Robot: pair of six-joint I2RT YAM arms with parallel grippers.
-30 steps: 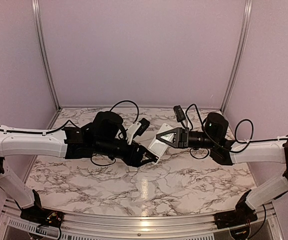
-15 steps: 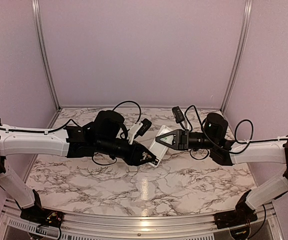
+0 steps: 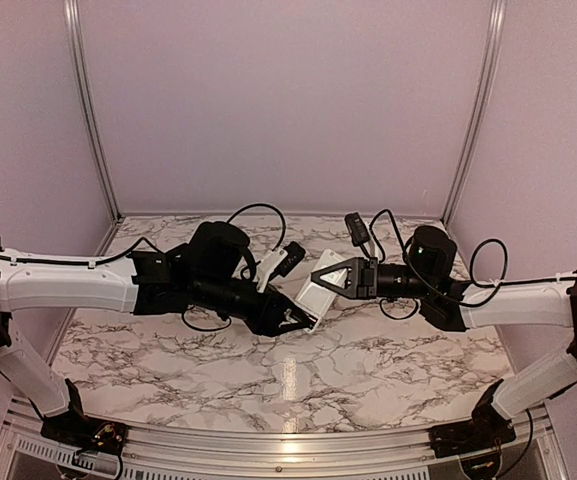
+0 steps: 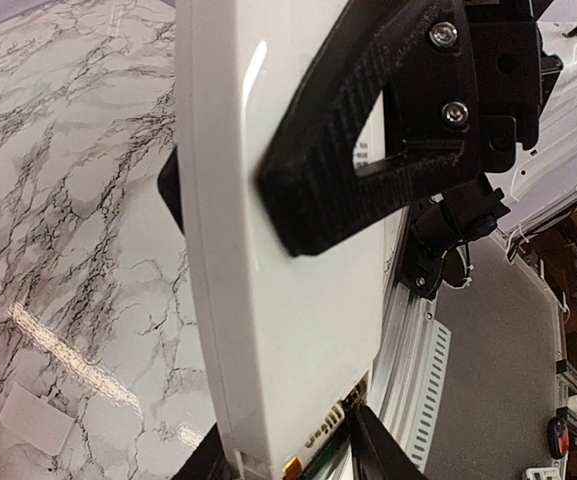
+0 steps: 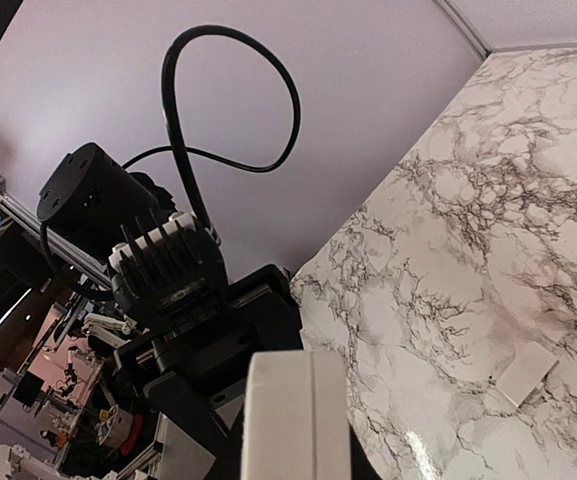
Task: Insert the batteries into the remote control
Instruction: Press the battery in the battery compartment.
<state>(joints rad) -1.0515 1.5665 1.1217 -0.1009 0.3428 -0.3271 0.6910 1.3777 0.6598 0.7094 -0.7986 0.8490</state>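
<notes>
Right gripper (image 3: 320,283) is pinching the remote control (image 4: 228,300) across its flat faces and holding it in the air above the marble table (image 3: 368,370). Left gripper (image 4: 290,462) is straddling one end of the remote, a finger on each side; can't tell if it's squeezing or just bracketing. A small white cover (image 5: 526,372) is lying flat on the table.

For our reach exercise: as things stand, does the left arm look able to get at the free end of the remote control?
Probably yes. The right gripper clamps the remote control well clear of that end, leaving it bare, and the left gripper sits right at it with nothing in between.
</notes>
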